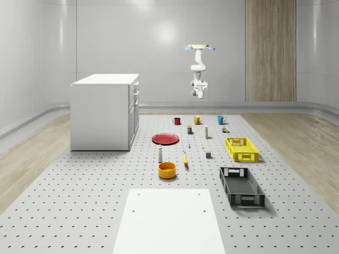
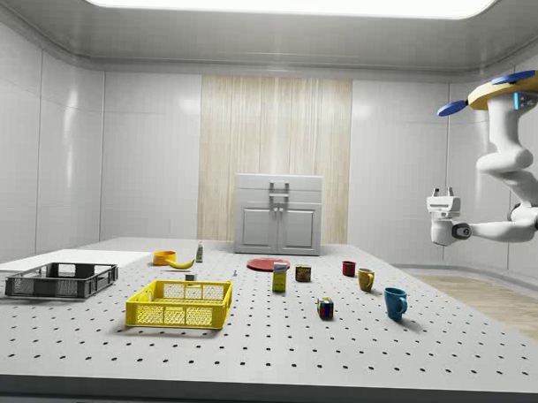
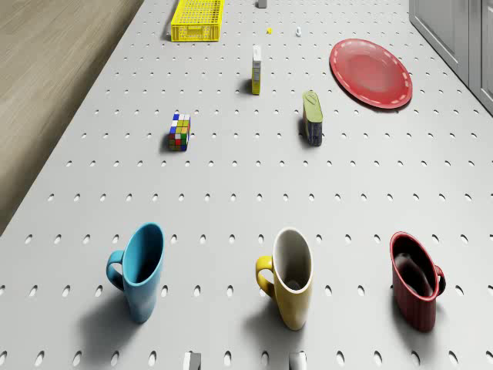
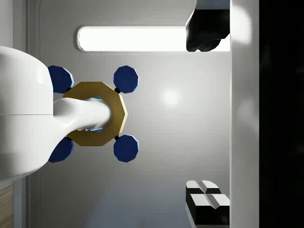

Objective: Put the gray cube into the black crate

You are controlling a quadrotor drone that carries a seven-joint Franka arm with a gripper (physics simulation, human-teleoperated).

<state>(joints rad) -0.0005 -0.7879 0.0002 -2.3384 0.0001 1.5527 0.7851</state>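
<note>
Well, the black crate (image 1: 241,186) lies by the bench's (image 1: 79,211) near edge, and the gray cube (image 1: 208,155) sits beyond it, beside the yellow crate (image 1: 242,148). The drone (image 1: 198,48) hovers high over the far edge, its fingers (image 4: 206,202) wide and upturned — swing them down first, then descend squarely over the cube.

Gray cube (image 1: 208,155) (small) near black crate (image 1: 241,186).

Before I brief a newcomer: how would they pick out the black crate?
On the perforated table, look beside the white sheet, at the whole-scene view's right. The black crate lies there, nearer the camera than the yellow crate; same shape, but dark.
</note>
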